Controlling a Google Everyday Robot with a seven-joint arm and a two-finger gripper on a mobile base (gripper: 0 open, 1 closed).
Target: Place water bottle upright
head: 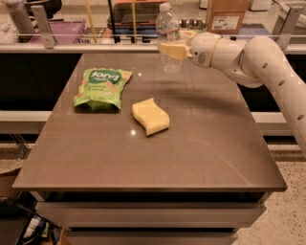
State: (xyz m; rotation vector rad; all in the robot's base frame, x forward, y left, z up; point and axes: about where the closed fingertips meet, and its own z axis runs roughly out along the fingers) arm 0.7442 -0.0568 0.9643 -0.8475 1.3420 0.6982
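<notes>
— Where do we find the water bottle [167,28]?

— We see it over the far side of the table [201,153], a little right of the middle. It stands upright, with its white cap [165,6] on top.

— And the gripper [166,48]?

— We find it at the same spot. It reaches in from the right, at the end of the white arm [267,62]. Its tan fingers [176,50] are clamped on the bottle's middle. One finger crosses the front of the clear ribbed body; the other is hidden behind it.

— Does the bottle's base rest on the table?

— No. Its bottom shows against the far strip of the tabletop, but the two do not touch.

— What else do we see on the table?

— A green snack bag [100,86] lies flat on the left part, well apart from the bottle. A yellow sponge [150,116] lies close to the middle, to the right of the bag and nearer than it, and the two do not touch. Both lie nearer than the bottle, and the gripper is well apart from both.

— And beyond the table?

— We see a pale rail [95,48] running along behind the far edge. A cardboard box [227,14] stands farther back, to the right of the bottle's cap.
</notes>
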